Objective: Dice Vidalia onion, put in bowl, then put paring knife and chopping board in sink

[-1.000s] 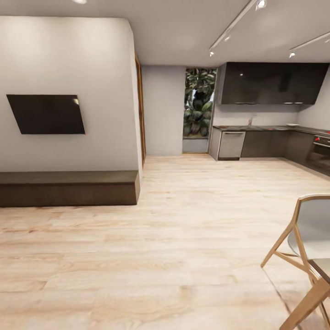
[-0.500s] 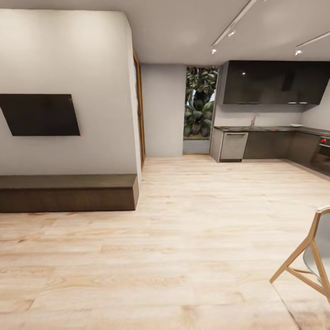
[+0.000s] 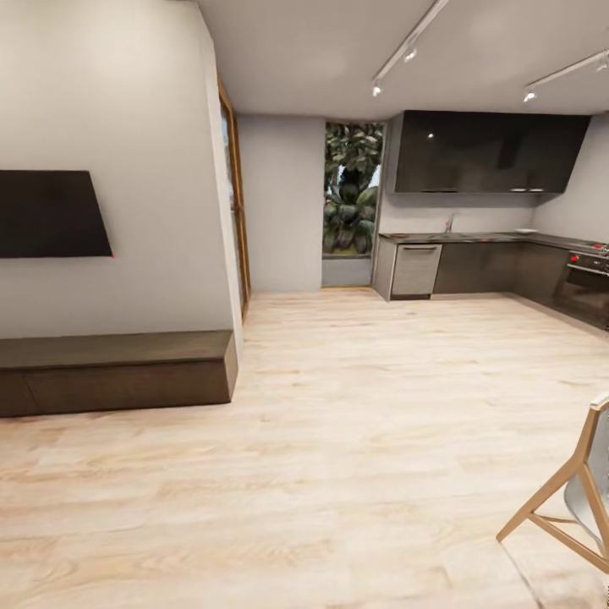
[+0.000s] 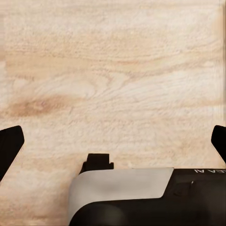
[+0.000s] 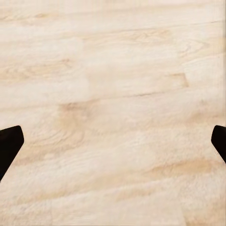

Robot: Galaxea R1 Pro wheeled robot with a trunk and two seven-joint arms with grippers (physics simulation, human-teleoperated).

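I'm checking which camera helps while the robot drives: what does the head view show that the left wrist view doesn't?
Head view alone: the far kitchen with the countertop, dark upper cabinets, a wall screen, a low bench and a wooden chair. Left wrist view alone: the left gripper, fingers wide apart, and the grey arm housing. Both share the light wood floor.

We see a pale wood floor (image 3: 355, 423) running to the far wall. A dark screen (image 3: 46, 213) hangs on the white wall above a low brown bench (image 3: 114, 368). Leafy plants (image 3: 351, 190) show through a tall window, and a wooden chair (image 3: 575, 499) stands near us.
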